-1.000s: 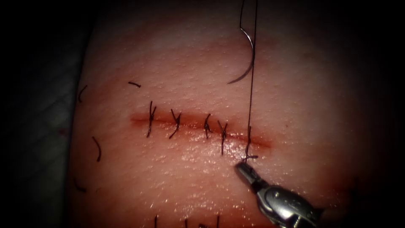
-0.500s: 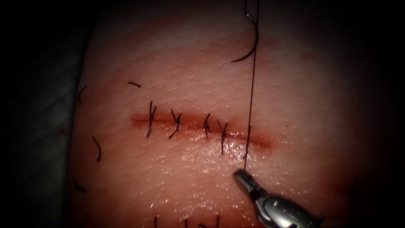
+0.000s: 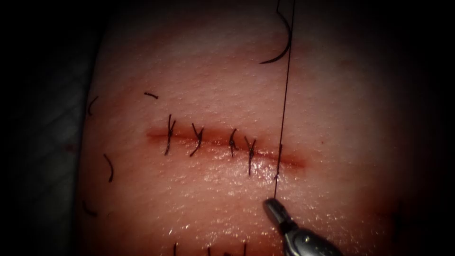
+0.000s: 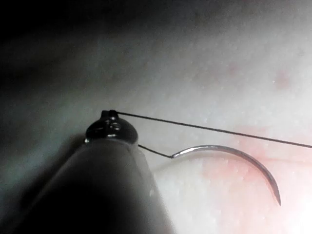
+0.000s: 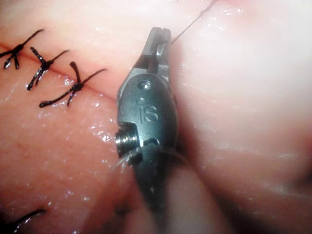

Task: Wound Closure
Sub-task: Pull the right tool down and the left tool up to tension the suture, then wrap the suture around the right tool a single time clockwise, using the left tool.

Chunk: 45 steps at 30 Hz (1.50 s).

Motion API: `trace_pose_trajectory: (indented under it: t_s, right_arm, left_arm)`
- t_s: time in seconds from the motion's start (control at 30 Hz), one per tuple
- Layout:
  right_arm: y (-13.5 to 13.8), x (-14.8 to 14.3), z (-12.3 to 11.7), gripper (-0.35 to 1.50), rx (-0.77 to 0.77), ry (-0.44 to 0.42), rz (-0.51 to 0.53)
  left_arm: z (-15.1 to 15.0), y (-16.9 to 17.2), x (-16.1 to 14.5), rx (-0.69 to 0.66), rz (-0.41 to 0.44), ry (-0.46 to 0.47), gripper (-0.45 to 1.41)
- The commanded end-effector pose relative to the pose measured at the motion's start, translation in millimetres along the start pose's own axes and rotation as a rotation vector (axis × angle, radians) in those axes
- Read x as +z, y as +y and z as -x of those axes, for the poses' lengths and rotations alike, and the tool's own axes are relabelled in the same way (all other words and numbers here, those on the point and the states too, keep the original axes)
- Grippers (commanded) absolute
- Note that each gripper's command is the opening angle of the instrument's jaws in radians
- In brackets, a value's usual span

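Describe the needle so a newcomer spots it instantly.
On the tissue, find the horizontal cut crossed by dark stitches. From its right end follow the taut thread, gripped by the right tool below and the left tool above, upward. Beside it hangs the needle, out of the tissue, in neither tool: one smooth metal arc, unlike the short thread scraps.

The needle (image 3: 283, 43), dark and curved, hangs free above the tissue (image 3: 199, 199) on the thread (image 3: 283, 118), out of the tissue, its tip pointing left. The thread runs taut and straight from the top edge down across the right end of the cut (image 3: 222, 141). Four knotted stitches (image 3: 196, 139) cross the reddened horizontal cut.
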Motion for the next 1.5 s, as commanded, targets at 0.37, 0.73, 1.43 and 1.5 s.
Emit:
trace_pose_trajectory:
  t_s: [0.37,0.73,1.43,1.5]
  right_arm:
    - [0.6,-1.0,-3.4,0.46,-0.063,0.127,-0.057]
    - [1.6,-2.5,-6.9,1.48,-0.248,0.214,-0.147]
    - [-6.1,7.9,-10.2,-0.35,-0.261,0.18,-0.443]
    - [-6.7,8.2,-11.7,-0.35,-0.232,0.226,-0.432]
  left_arm:
    - [-1.0,5.0,-6.3,-0.037,0.219,-0.03,-0.45]
    - [-7.2,15.8,-26.8,0.015,0.401,-0.151,-0.45]
    - [-12.6,22.8,-43.5,0.18,0.227,-0.218,-0.45]
    - [-12.4,23.4,-43.9,0.184,0.218,-0.218,-0.45]
